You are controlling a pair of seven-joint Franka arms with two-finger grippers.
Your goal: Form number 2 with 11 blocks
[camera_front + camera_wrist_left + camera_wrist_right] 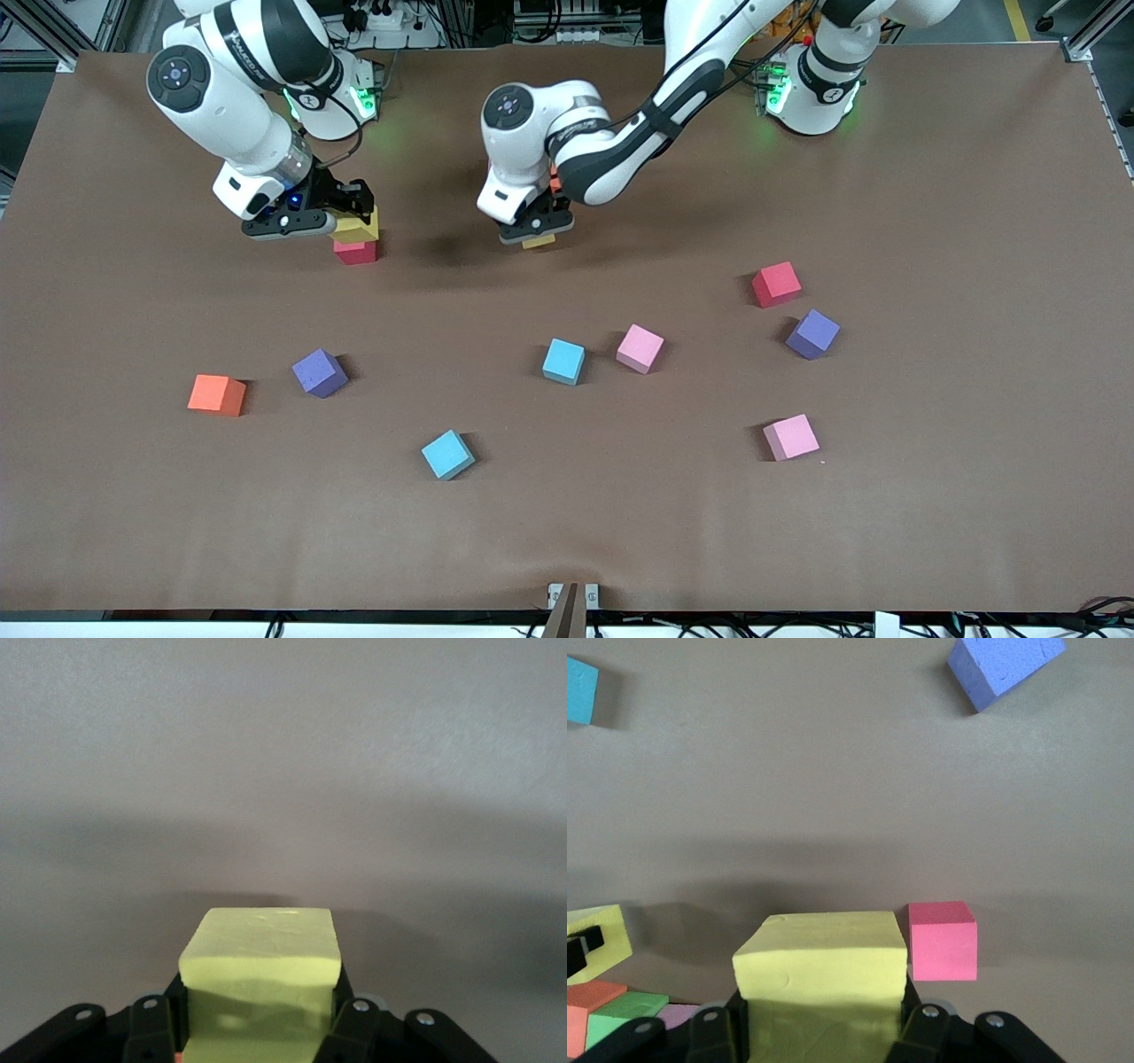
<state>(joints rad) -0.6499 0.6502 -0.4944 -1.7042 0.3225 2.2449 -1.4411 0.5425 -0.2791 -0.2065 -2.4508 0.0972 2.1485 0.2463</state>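
Yellow foam fills both wrist views: we have a yellow cube pinched between the fingers of our right gripper, and a second yellow cube clamped the same way in our left gripper, which reaches in toward the middle of the table. Our right gripper hangs over a pink-red cube, which in the right wrist view sits just beside the held cube, past the fingertips. That same view catches an orange cube, a green cube and a sliver of a pink one at the frame's edge, close by the left gripper; we cannot tell how they are arranged, so we cannot say how much of the number 2 exists. Loose blocks lie scattered nearer the front camera: two light blue cubes, two pink cubes, two purple cubes, an orange cube and a red cube. Our worry is crowding: both arms work close together, so lowering at once could bump wrists or nudge the cubes already set down. The foam looks soft, and either yellow cube could twist on release and land askew, leaving gaps where the digit needs touching faces.
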